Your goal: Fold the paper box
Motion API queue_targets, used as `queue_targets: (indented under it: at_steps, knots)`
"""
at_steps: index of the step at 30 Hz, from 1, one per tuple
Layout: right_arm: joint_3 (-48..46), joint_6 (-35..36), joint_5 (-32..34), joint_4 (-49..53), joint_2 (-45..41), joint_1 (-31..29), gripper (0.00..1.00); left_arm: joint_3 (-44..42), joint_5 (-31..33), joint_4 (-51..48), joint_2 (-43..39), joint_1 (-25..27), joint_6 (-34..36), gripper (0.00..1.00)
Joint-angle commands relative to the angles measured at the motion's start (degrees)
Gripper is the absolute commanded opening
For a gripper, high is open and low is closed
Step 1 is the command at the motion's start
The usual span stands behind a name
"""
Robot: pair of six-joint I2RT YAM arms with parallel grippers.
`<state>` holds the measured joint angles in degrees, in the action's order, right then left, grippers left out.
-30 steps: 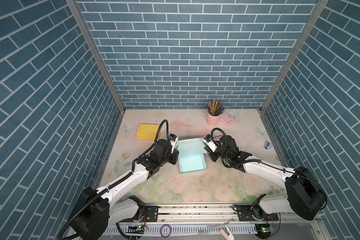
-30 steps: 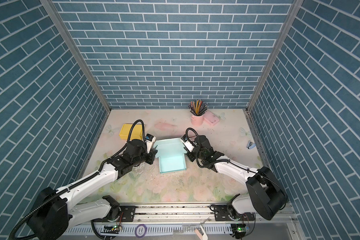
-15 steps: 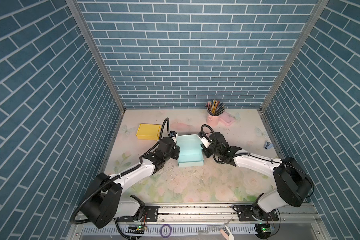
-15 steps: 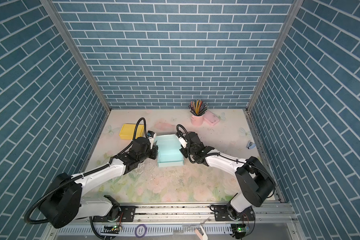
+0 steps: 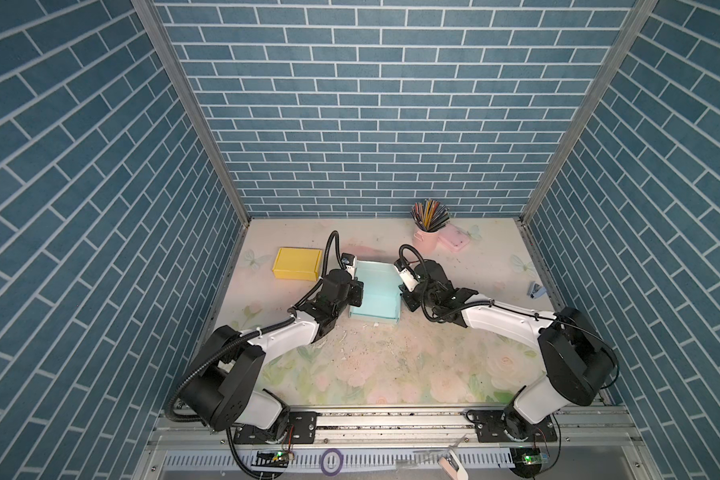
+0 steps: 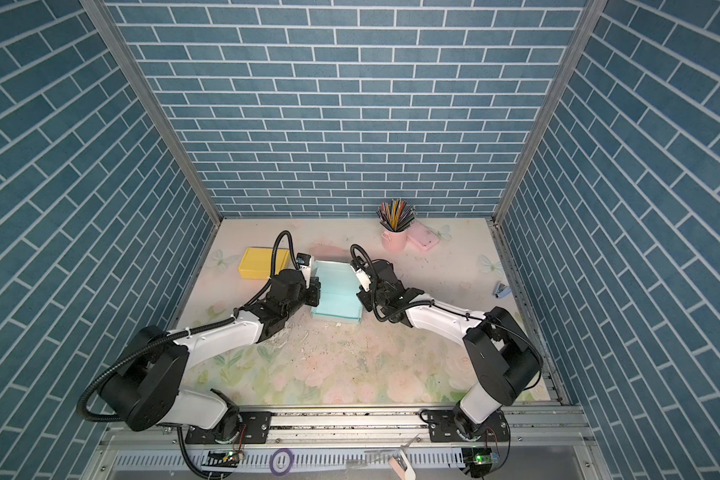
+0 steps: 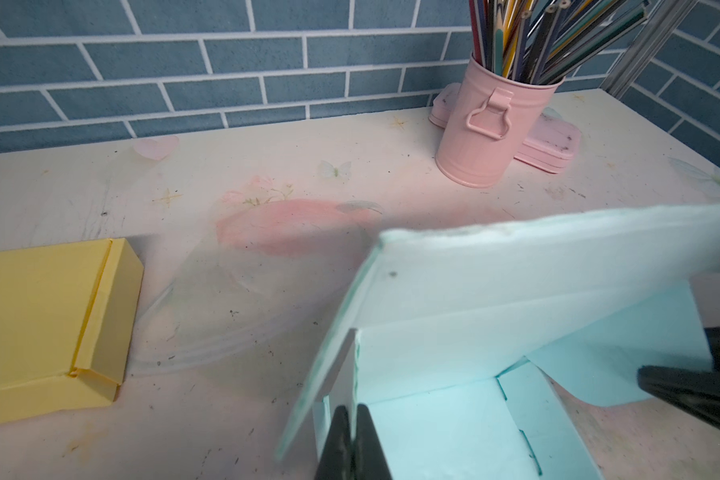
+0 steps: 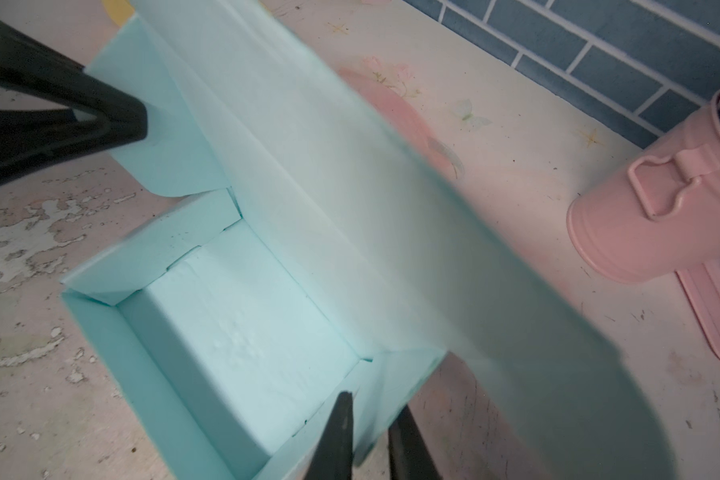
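While both arms attend it, the paper box [image 5: 375,301] sits on the table [image 5: 391,374] between the two grippers, as both top views show. The left gripper [image 5: 357,293] is at its left side and the right gripper [image 5: 404,297] at its right side. The tray part is formed, with its walls standing. The lid [image 5: 375,272] rises from the rear edge and is not closed. A yellow box [image 5: 296,263] lies apart to the left, and a pink cup [image 5: 425,239] of pencils stands near the back wall.

Left wrist view: the left gripper [image 7: 351,415] is pressed together, pinching the thin edge of the lid's left ear flap. The lid [image 7: 516,266] leans over the tray, tilted, with one ear flap [image 7: 620,345] hanging loose.

Right wrist view: the right gripper [image 8: 371,403] stands astride the lid's right ear flap with its jaws a little apart. Whether they bear on the flap cannot be told. The tray floor [image 8: 242,316] is bare, and its corners look tucked.

Assessment: the base appears complete. What remains, in my judgement, is bringing the lid down, folding its ear flaps inward and seating the front lip inside the tray. The task looks well past the halfway mark but unfinished.
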<state>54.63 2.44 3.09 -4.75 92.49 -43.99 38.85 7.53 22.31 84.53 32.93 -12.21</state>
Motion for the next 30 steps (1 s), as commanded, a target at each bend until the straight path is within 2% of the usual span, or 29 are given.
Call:
queue_targets:
  at_steps: [1,16,21,25,30]
  knots:
    - [2.12,-2.05,-1.89,-1.76,2.98,-1.36,0.17,-1.26,-3.36,8.60,1.91,1.65,-0.50,0.04]
    - [-2.30,-5.19,1.27,-0.32,0.79,-4.87,0.18,-11.75,2.53,20.22,3.53,8.36,0.26,0.04]
    - [-6.80,-6.31,3.96,-1.70,-2.71,-6.65,0.19,-14.62,7.24,23.61,4.41,11.63,0.56,0.04]
    - [-10.88,-6.73,5.45,-3.20,-7.49,-7.27,0.27,-15.86,10.85,25.37,4.83,14.75,2.94,0.04]
    - [-16.85,-7.84,5.39,-6.33,-14.97,-7.34,0.43,-17.29,13.55,28.12,7.94,16.90,3.62,0.04]
